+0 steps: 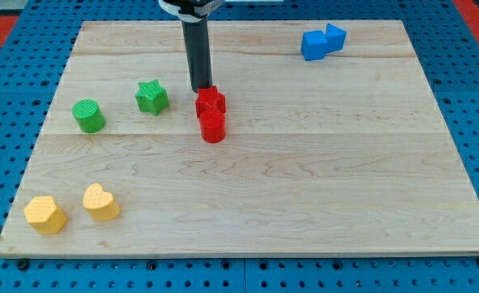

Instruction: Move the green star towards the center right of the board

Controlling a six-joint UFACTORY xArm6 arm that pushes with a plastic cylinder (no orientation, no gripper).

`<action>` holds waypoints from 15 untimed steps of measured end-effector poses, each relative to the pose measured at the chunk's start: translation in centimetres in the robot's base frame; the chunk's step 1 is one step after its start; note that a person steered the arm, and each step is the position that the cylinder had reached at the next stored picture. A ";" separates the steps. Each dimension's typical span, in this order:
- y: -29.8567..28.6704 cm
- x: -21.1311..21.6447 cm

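Observation:
The green star [152,97] lies on the wooden board at the view's upper left. My tip [201,89] stands to the star's right, about a block's width away, and touches the top edge of a red block [211,102]. A second red block, a cylinder [213,126], sits directly below the first and touches it.
A green cylinder [88,115] lies left of the star. A yellow hexagon-like block [45,214] and a yellow heart [101,203] lie at the view's lower left. Two blue blocks [322,41] sit together at the upper right. The board's right edge [459,155] borders blue pegboard.

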State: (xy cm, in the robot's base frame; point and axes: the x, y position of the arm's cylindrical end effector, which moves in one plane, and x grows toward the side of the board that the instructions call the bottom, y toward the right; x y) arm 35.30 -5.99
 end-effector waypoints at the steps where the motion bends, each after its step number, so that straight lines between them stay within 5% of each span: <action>1: 0.0 -0.7; 3: -5.1 -3.8; 6: -12.5 3.3; 9: 0.2 -1.3; 15: 9.7 -4.1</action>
State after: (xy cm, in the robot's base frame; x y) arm 31.19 3.73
